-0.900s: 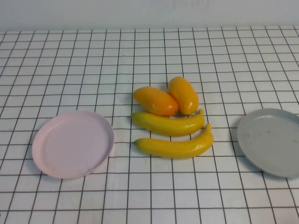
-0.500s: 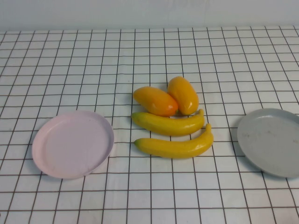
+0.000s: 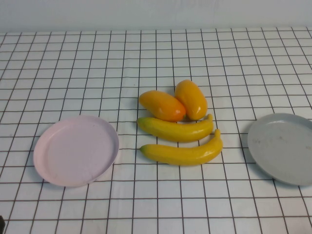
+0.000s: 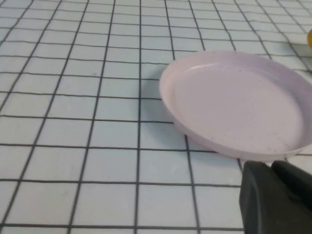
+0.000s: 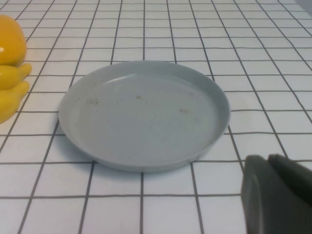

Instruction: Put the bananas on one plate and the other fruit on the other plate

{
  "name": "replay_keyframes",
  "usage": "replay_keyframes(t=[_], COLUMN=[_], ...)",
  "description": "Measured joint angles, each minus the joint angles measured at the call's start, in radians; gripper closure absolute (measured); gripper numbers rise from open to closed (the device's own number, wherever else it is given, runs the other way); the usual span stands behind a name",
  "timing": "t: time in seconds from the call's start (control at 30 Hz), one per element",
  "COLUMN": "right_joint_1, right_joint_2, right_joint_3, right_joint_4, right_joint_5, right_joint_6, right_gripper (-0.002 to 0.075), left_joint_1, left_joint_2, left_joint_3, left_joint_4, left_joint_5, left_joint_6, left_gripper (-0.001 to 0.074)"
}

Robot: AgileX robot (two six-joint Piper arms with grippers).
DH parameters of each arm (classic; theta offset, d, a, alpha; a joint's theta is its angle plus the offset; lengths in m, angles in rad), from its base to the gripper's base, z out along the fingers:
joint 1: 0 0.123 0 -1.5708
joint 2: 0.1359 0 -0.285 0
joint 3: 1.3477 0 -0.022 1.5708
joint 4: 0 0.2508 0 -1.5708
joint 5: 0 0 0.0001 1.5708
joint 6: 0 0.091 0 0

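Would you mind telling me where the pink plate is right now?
In the high view, the pink plate lies on the robot's left, beside the bananas, with nothing on it.

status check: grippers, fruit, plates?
Left gripper by pink plate, right gripper by grey plate. Both plates bare. Bananas and two orange fruits bunched mid-table, untouched. Nothing blocking.

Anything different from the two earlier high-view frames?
Only a dark sliver has appeared at the high view's bottom-left corner, probably the left arm. Bananas, mangoes, pink plate and grey plate stayed put. Neither hand holds anything.
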Motion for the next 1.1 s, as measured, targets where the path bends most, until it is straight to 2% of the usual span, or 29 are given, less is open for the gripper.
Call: replay_keyframes(t=[0.13, 0.33, 0.43, 0.83, 1.0, 1.1], right_joint_1=[0.0, 0.0, 0.0, 0.0, 0.0, 0.0], right_joint_2=[0.0, 0.0, 0.0, 0.0, 0.0, 0.0], right_joint_3=[0.0, 0.0, 0.0, 0.0, 0.0, 0.0], right_joint_4=[0.0, 0.0, 0.0, 0.0, 0.0, 0.0], right_joint_5=[0.0, 0.0, 0.0, 0.0, 0.0, 0.0], right_joint_6=[0.0, 0.0, 0.0, 0.0, 0.0, 0.0], right_gripper=[0.0743, 0.0742, 0.0742, 0.0742, 0.0742, 0.0742], left_joint_1=[0.0, 0.0, 0.0, 0.0, 0.0, 0.0], left_joint_2=[0.0, 0.0, 0.0, 0.0, 0.015, 0.121], left_joint_3=[0.0, 0.0, 0.0, -0.002, -0.167, -0.316], left_joint_4=[-0.154, -0.603, -0.72, -0.77, -0.766, -0.734], left_joint_5=[-0.04, -0.178, -0.2, -0.29, -0.089, 0.046], left_joint_6=[0.0, -0.002, -0.004, 0.002, 0.244, 0.372], left_gripper=[0.0738, 0.0738, 0.0738, 0.0738, 0.0738, 0.0738])
